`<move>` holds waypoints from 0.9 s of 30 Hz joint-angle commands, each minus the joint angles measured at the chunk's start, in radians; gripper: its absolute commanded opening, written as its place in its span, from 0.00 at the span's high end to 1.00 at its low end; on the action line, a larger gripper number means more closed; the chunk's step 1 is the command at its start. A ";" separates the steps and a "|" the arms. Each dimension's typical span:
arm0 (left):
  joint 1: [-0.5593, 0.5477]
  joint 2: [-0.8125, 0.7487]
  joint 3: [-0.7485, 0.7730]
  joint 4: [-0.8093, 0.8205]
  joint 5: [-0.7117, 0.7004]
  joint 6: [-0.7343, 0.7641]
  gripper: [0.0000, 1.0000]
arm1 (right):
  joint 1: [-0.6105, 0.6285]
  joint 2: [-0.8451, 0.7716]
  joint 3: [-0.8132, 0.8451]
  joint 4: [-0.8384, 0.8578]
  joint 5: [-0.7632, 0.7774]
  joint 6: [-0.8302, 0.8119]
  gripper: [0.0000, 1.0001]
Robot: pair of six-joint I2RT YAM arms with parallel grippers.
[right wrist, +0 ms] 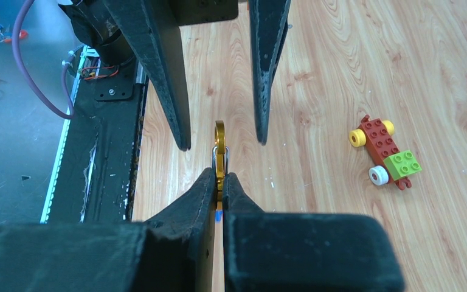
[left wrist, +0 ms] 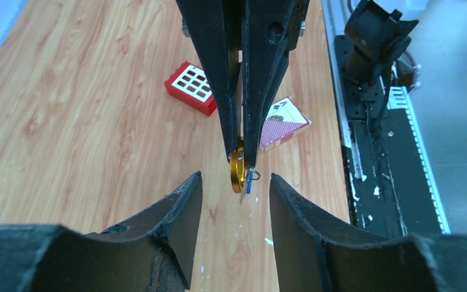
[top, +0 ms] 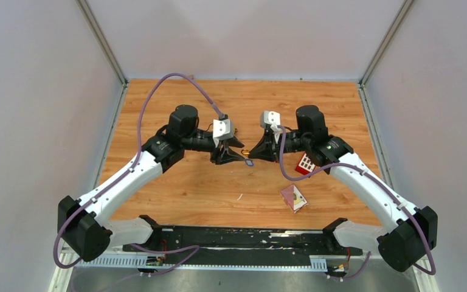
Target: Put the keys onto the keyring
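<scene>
The keyring (right wrist: 219, 146) is pinched edge-on between the closed fingers of the right gripper (right wrist: 219, 176). It is seen as a gold band standing upright, about half of it clear of the fingertips, with a thin silver wire loop against its side. A blue-headed key (left wrist: 250, 181) is seen just below and beside the ring at those fingertips; whether it is threaded on cannot be told. The left gripper (left wrist: 235, 177) is half open and closing, its two fingers spread to either side of the ring and apart from it. In the top view both arms are stretched forward and bent inward, so that the grippers are met tip to tip above the middle of the wooden table (top: 176, 194). A red block (top: 305, 163) with white squares is seen under the right forearm, a patterned card packet (top: 294, 198) nearer the bases, and a red-and-green toy car (right wrist: 389, 152) well apart on the wood.
</scene>
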 commanded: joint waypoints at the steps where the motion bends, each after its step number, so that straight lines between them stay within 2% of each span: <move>1: -0.002 0.036 0.020 0.096 0.075 -0.100 0.51 | -0.006 -0.023 -0.003 0.064 -0.033 0.025 1.00; 6: -0.002 0.059 0.022 0.128 0.082 -0.133 0.62 | -0.006 -0.022 -0.011 0.075 -0.034 0.030 1.00; 16: -0.002 0.042 0.010 0.134 0.063 -0.115 1.00 | -0.006 -0.022 -0.025 0.079 -0.029 0.025 1.00; 18: -0.002 0.032 0.015 0.108 0.062 -0.079 1.00 | -0.006 -0.023 -0.025 0.073 -0.029 0.020 0.92; 21: -0.002 0.022 0.049 -0.042 0.085 0.094 1.00 | -0.007 -0.031 -0.013 0.029 -0.028 -0.013 0.66; 22: -0.002 0.020 0.058 -0.085 0.078 0.139 1.00 | -0.007 -0.035 -0.012 0.019 -0.028 -0.021 0.61; 24: -0.002 0.009 0.057 -0.087 0.063 0.142 1.00 | -0.008 -0.043 -0.017 0.015 -0.035 -0.027 0.54; 27: -0.002 0.004 0.051 -0.060 0.067 0.109 1.00 | -0.008 -0.039 -0.028 0.041 -0.052 -0.010 0.51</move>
